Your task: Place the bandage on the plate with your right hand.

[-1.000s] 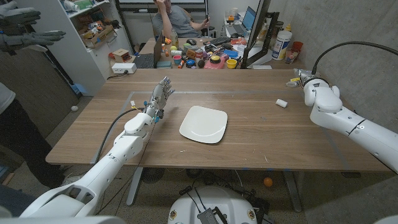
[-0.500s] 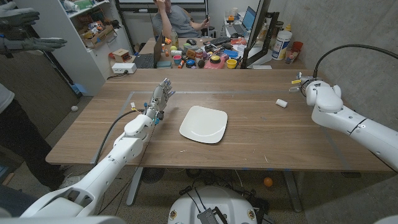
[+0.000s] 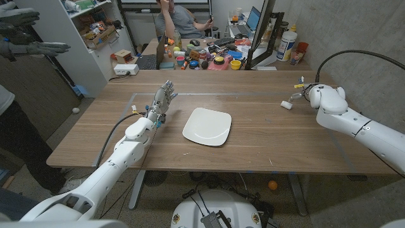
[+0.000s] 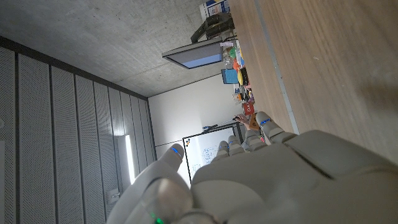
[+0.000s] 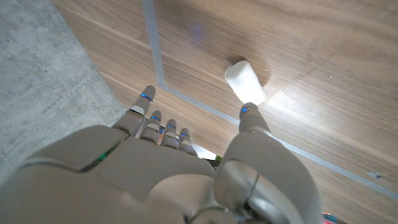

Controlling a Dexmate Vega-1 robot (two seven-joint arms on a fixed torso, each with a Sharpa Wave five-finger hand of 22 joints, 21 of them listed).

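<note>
Small white bandage roll (image 5: 244,81), lying sideways

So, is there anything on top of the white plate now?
No. The plate carries nothing. The bandage roll lies on the table, near the right hand.

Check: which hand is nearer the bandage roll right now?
Right. The right hand is just beside the bandage roll, not holding it; the left hand sits beyond the plate, far across the table.
</note>
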